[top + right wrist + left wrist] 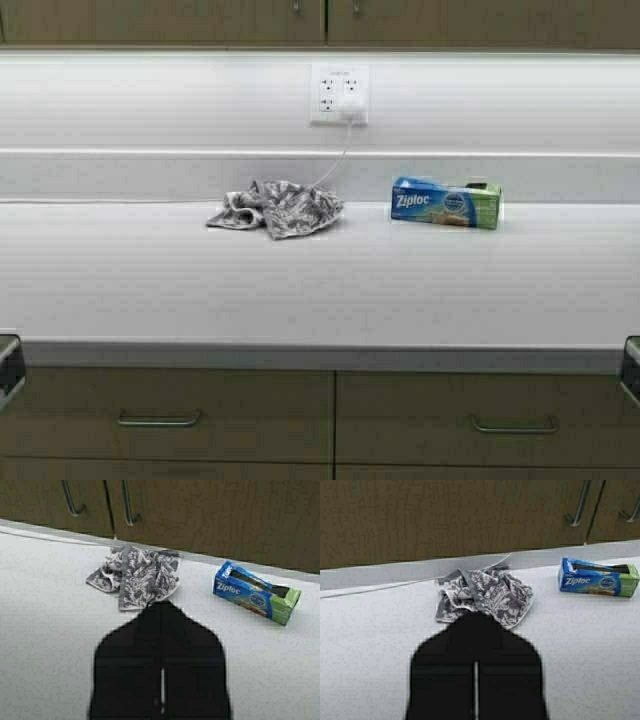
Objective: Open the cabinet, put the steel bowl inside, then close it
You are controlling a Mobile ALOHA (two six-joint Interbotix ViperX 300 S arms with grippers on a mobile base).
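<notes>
A: Where's the light coming from?
B: A bright strip glares under the cabinet (320, 20), washing out the backsplash (150, 100).
A: Sharp?
B: Soft throughout; both wrist views are blurred, with near silhouettes.

A worktop (320, 290) runs across the view. On it, toward the back and left of centre, lies a crumpled cloth (278, 208). To its right, well apart, a Ziploc box (446, 202) lies on its side. On the wall behind, above and between them, is a power outlet (340, 94) with a plug (352, 108); its cord (335, 165) hangs down to the cloth. The cabinet (320, 20) hangs above. Drawers (170, 415) sit below the worktop's front edge.
</notes>
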